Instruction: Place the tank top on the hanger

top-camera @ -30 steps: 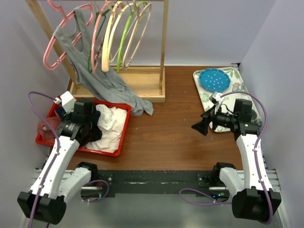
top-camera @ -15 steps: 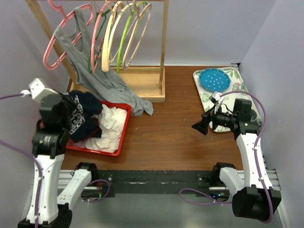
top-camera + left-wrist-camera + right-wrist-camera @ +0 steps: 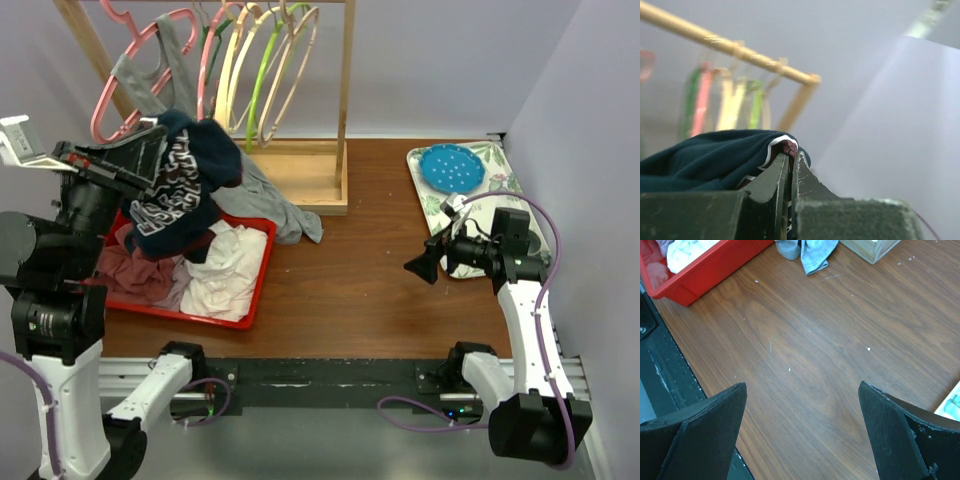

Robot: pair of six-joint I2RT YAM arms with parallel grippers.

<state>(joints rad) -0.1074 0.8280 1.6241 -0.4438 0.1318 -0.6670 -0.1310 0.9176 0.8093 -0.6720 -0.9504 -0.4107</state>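
two arms bolted at the near edge of the table [image 3: 350, 270]. on the right, forearm bent inward and held low, right gripper [image 3: 420, 268] [image 3: 801, 385] aimed left over bare brown wood, jaws spread as wide as they go, nothing between them. on the left, arm reared up high and close to the camera, wrist tipped toward the rack, left gripper [image 3: 135, 160] [image 3: 791, 157] pinched tight on a fold of the tank top [image 3: 185, 185] [image 3: 715, 155], fingers pressed together with a sliver of dark red trim caught at the tips. one tank top: dark navy, bunched and drooping from the grip, white lettering or pattern across the hanging part, lifted clear above the red tray [image 3: 255, 285] and dangling in front of the rack's lower left. one red tray on the left of the table, at least three garments left in it: one white garment [image 3: 225, 265], crumpled, one dark red garment [image 3: 130, 275], and a pale mauve one between them. farther right, one leaf-patterned tray [image 3: 500, 160] with one blue plate [image 3: 452, 168] on it. at the back, one wooden rack [image 3: 345, 100]; one grey top [image 3: 285, 215] draped from a pink hanger [image 3: 125, 90] down to the table. hangers in a row along the rail, at least five, overlapping too much for a sure count: two pink, pale yellow, green, and at the right end the thin tan hanger [image 3: 308, 55], bare, well apart from the tank top.
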